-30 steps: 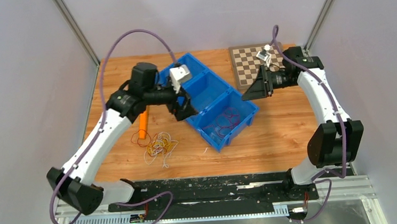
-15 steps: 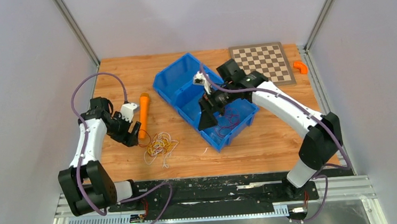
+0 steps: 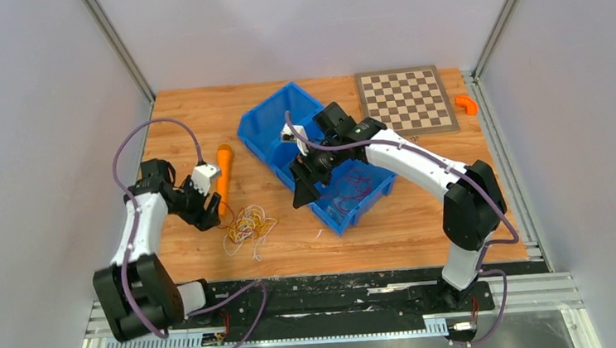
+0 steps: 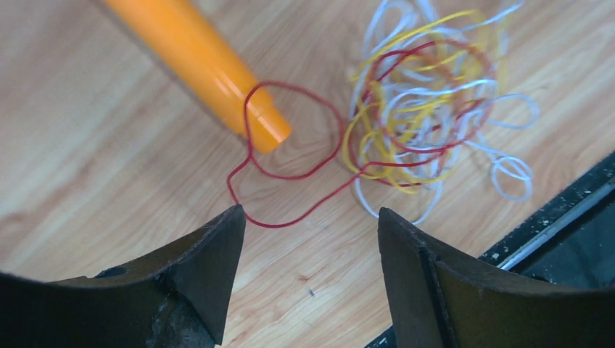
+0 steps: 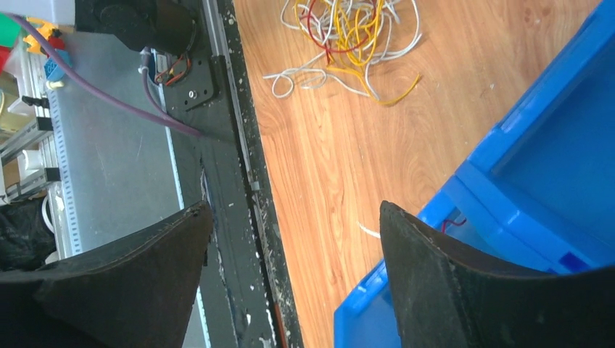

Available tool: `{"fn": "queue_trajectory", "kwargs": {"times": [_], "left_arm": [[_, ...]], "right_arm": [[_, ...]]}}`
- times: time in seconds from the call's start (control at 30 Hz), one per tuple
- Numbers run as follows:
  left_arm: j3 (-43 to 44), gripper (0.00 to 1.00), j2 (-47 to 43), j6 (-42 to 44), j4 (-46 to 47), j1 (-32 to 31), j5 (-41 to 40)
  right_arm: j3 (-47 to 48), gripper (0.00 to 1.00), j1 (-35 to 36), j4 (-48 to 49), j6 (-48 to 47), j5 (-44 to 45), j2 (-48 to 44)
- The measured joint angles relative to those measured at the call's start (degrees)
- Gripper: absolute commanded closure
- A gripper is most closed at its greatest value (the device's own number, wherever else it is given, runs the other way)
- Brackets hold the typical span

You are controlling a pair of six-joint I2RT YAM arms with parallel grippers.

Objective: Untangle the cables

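Folding tight at the elbow, the left arm rises from its base at the near left corner, runs along the left edge and bends inward, so the left gripper (image 3: 205, 210) points down at the table (image 3: 423, 206). Its jaws stand wide apart with nothing between them (the wrist view shows only bare wood and one thin red loop under the gap). The cables (image 3: 247, 226) lie on the wood in a loose tangle of white, yellow and red, just beside that gripper, left of the middle and towards the near edge. One red loop from the tangle crosses the tip of an orange stick (image 3: 223, 176), which lies flat pointing at the far edge.

The right arm climbs from the near right corner, elbows out towards the right edge, then reaches a long way back across the middle of the table. Its wrist turns down, and the right gripper (image 3: 302, 193) hangs at the left wall of the bin (image 3: 365, 207). Those jaws are also spread wide and grip nothing; between them the wrist view shows wood and the table's black near edge.

The blue bin sits slantwise, from the middle of the far edge towards the near right, with three compartments in a row. The compartment nearest the near edge holds a few red strands (image 3: 354, 189), loosely curled on its floor.

A chessboard (image 3: 407, 100) lies flat by the far right corner, with a small orange piece (image 3: 467, 105) beside it at the right edge.
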Motion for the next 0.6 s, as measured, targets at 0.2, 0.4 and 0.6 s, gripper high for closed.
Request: {"fn": "queue_trajectory", "kwargs": {"times": [0.2, 0.4, 0.6], "left_arm": [[-0.85, 0.29, -12.74, 5.31, -2.47, -2.51, 8.81], [-4.22, 0.31, -10.21, 4.98, -0.74, -7.96, 11.80], [-7.78, 0.30, -7.80, 3.02, 3.02, -8.41, 12.28]], "right_arm": [[1.46, 0.34, 2.43, 4.17, 1.18, -0.09, 4.37], [4.57, 0.47, 6.45, 10.19, 4.28, -0.11, 12.35], [4.59, 0.52, 8.68, 17.59, 9.55, 1.07, 18.58]]}}
